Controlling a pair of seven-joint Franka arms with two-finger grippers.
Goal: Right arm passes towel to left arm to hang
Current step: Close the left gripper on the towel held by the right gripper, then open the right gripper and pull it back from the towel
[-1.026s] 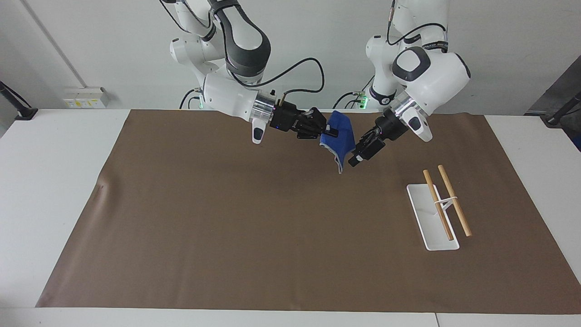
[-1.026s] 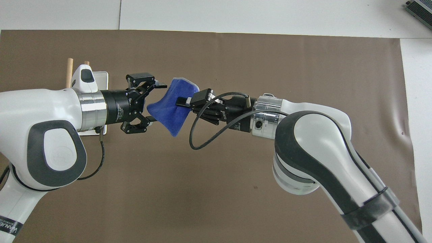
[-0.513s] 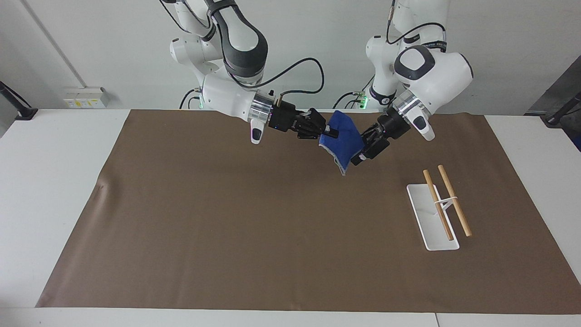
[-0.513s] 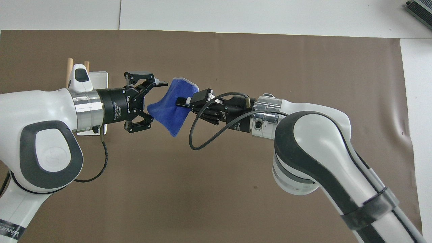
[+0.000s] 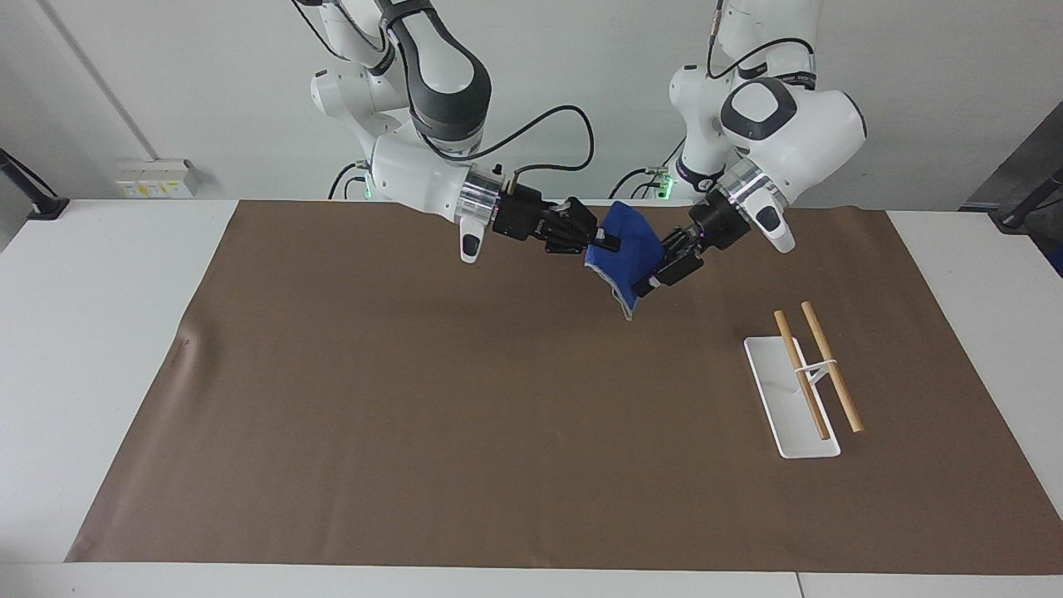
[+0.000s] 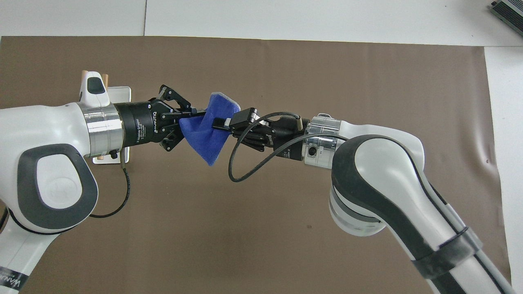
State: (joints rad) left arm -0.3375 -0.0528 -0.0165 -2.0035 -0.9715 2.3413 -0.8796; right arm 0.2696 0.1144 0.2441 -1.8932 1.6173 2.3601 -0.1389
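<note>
Since the earlier frames the left hand [image 6: 188,118] is closing in: its fingers, previously spread wide beside the towel [image 6: 208,130], are now narrowing onto the cloth's edge. Whether they are fully clamping cannot be told. The right hand [image 6: 220,123] is gripping the towel's other edge, holding it in the air over the table [image 5: 415,415]. The towel is hanging between both hands, its long axis sloping downward. The rack [image 5: 793,399] is standing at the left arm's end.
</note>
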